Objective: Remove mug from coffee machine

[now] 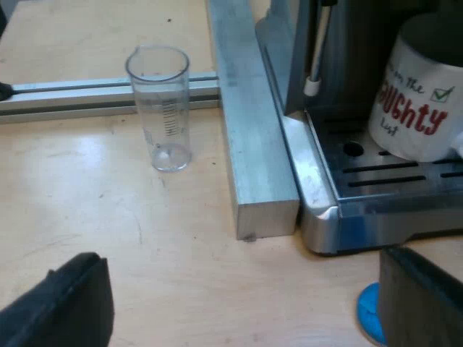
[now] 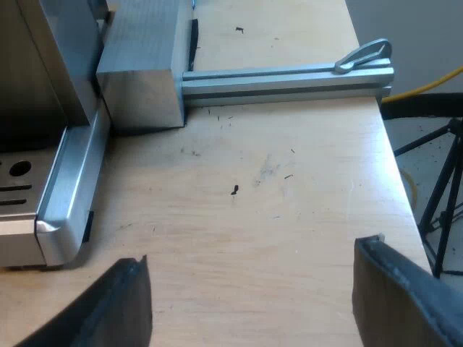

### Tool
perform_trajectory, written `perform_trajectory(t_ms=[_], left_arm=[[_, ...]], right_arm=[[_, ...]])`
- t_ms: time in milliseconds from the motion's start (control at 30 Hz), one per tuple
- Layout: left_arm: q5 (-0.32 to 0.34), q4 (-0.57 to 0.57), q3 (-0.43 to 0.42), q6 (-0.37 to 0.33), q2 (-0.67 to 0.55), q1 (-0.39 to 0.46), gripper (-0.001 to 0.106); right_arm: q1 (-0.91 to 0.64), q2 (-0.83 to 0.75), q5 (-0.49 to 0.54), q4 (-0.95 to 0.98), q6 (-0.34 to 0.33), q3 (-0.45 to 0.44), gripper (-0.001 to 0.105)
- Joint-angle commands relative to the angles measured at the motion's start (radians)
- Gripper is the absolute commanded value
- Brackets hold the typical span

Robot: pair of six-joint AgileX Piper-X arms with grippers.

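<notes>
Pale wooden tabletop point(image 1: 87, 210) carries everything, crossed by aluminium rails point(image 1: 249, 144) that seem meant to brace the espresso machine point(image 1: 347, 43) in place. The mug point(image 1: 423, 101), white with red lettering, stands upright on the machine's drip tray point(image 1: 376, 177), where a cup would catch coffee; nothing touches it. My left gripper point(image 1: 242, 300) hangs low over the table near the tray's corner, fingers spread wide and empty, a blue tamper point(image 1: 369, 314) just beside one finger. A measuring glass point(image 1: 160, 108) stands upright near a rail, apart from the machine. My right gripper point(image 2: 253, 296) is likewise released, over bare wood beside the tray's other corner. By my reading, the grasp has not begun.
</notes>
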Motion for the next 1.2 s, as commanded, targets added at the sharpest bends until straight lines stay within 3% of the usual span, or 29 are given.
perform_trajectory(t_ms=[33, 367, 400, 600, 733, 933, 1200], left_arm=[[0.042, -0.014, -0.004, -0.008, -0.115, -0.010, 0.077], [0.054, -0.028, -0.038, -0.008, -0.044, -0.111, 0.077], [0.077, -0.074, -0.056, -0.008, 0.006, -0.162, 0.077], [0.142, -0.152, -0.056, -0.004, 0.064, -0.235, 0.077], [0.161, -0.226, -0.044, 0.000, 0.095, -0.284, 0.077], [0.164, -0.323, 0.010, 0.042, 0.130, -0.317, 0.077], [0.208, -0.496, 0.144, 0.045, 0.142, -0.317, 0.077]], right_arm=[[0.001, -0.008, -0.008, 0.024, -0.006, -0.041, 0.062], [0.020, 0.080, -0.025, 0.082, -0.006, -0.110, 0.062], [0.116, 0.190, -0.078, 0.095, -0.012, -0.176, 0.062], [0.232, 0.281, -0.103, 0.093, -0.078, -0.221, 0.062], [0.296, 0.329, -0.124, 0.055, -0.084, -0.225, 0.062], [0.391, 0.394, -0.157, -0.036, -0.088, -0.225, 0.062], [0.569, 0.499, -0.158, -0.186, -0.088, -0.205, 0.062]])
